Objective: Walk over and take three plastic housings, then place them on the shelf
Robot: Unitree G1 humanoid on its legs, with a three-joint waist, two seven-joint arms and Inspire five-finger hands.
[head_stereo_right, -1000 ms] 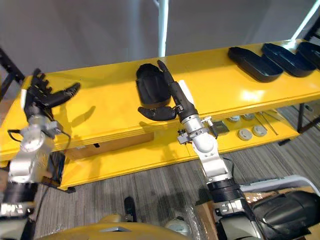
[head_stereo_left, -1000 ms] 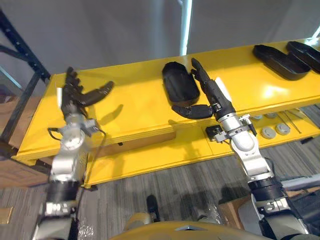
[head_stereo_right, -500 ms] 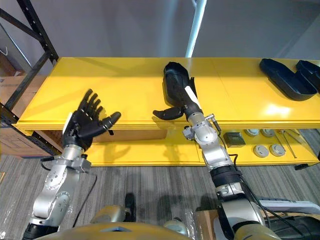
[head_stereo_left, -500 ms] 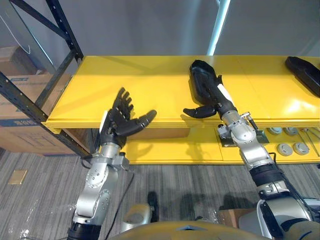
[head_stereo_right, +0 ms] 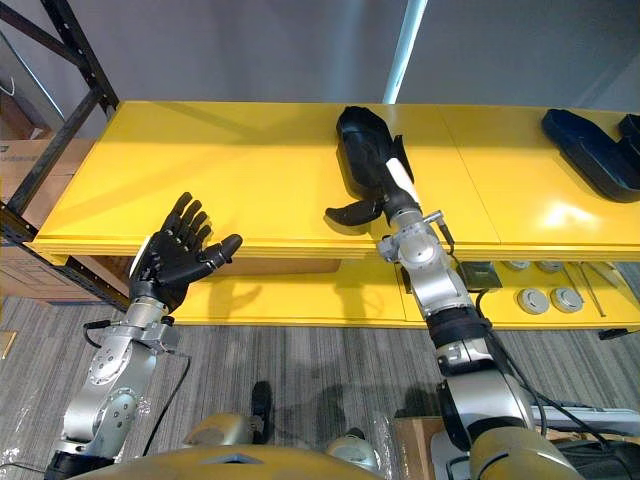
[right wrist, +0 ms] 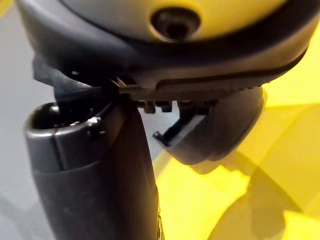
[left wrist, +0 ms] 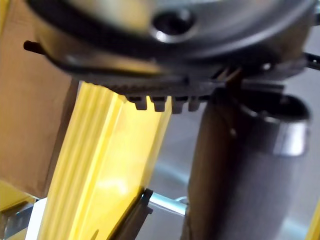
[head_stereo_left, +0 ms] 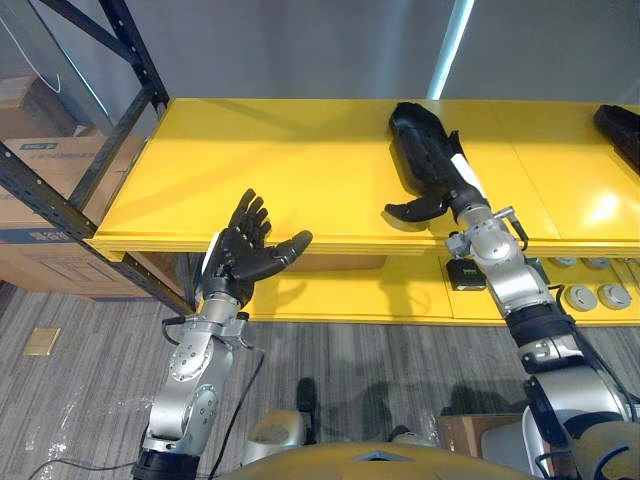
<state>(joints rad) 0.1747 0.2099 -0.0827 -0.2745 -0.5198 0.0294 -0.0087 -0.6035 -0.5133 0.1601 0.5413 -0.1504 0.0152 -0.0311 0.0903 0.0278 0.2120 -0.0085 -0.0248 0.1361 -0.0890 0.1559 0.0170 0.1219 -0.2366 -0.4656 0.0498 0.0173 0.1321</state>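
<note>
Fingers of my right hand (head_stereo_right: pixel 390 185) lie straight along the black oval plastic housing (head_stereo_right: pixel 355 135) on the yellow shelf (head_stereo_right: pixel 220 170), hiding its near end; thumb splayed aside. My left hand (head_stereo_right: pixel 170 257) hangs spread, empty, before the shelf edge.

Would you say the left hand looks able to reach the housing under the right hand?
Probably not: the left hand hangs open off the shelf's front edge, and the right hand covers that housing.

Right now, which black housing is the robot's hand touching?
The housing in the middle of the yellow surface: the right hand rests on it with straight fingers. The other housings lie untouched at the far right end.
</note>
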